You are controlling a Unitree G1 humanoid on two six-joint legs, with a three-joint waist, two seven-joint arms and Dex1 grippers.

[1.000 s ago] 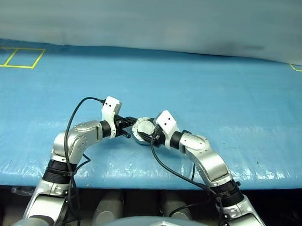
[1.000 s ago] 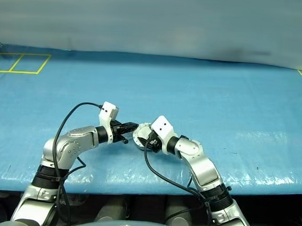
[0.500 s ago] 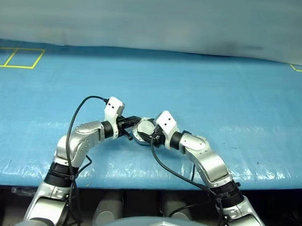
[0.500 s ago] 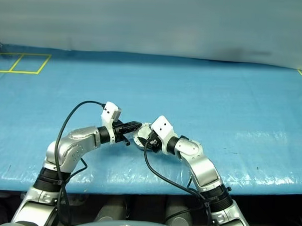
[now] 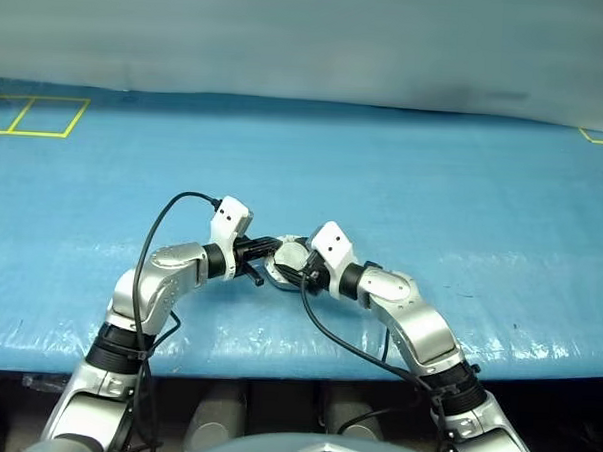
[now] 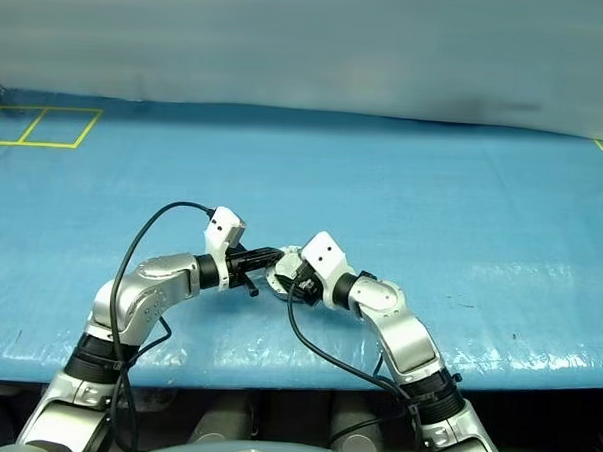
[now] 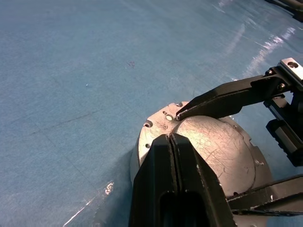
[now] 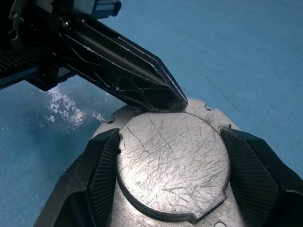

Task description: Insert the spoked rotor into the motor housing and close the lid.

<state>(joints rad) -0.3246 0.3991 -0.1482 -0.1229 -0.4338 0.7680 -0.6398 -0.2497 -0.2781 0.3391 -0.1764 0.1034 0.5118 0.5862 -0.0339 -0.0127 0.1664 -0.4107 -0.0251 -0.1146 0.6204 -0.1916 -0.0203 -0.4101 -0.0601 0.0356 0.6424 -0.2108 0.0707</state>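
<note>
The motor housing (image 5: pixel 288 258) is a round silver-grey puck held on the blue table, near its front edge. Its lid (image 8: pixel 173 161) lies flat on top, smooth scratched side out. My right gripper (image 8: pixel 173 165) is shut on the housing, one black finger (image 8: pixel 106 161) on each side of it. My left gripper (image 7: pixel 169 138) is shut, with its joined tips resting on the housing's rim at the lid's edge. From the head, the left gripper (image 5: pixel 267 249) comes at the housing from the left. The spoked rotor is hidden.
A blue sheet covers the table (image 5: pixel 434 182), whose front edge (image 5: pixel 276 360) runs just below the arms. Yellow tape squares (image 5: pixel 41 115) mark the far left corner, and another yellow mark (image 5: pixel 601 137) sits at the far right. A grey wall rises behind.
My left wrist has rolled a little and its shut tips now lie against the housing's rim. The right gripper and the housing have kept still.
</note>
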